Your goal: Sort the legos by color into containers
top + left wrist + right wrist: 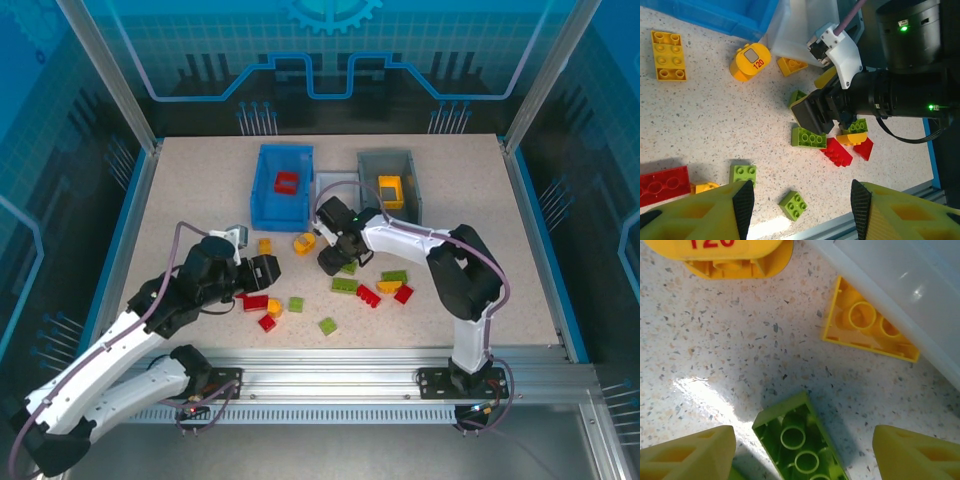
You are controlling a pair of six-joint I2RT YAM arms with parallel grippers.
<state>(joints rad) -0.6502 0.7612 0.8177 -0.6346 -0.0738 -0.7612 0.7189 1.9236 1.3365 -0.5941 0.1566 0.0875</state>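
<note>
Red, lime green and yellow legos lie scattered across the middle of the table. My left gripper is open above the table, and a small green square brick lies on the surface between its fingers. My right gripper is open too, low over an upside-down green brick that sits between its fingertips without touching them. In the top view the left gripper and right gripper are close together. The blue bin holds a red brick. The grey bin holds a yellow brick.
The white bin stands just beyond the right gripper, with an upturned yellow brick against its wall. A rounded yellow piece marked 120 lies nearby. Red bricks and another green square lie near the table's front rail.
</note>
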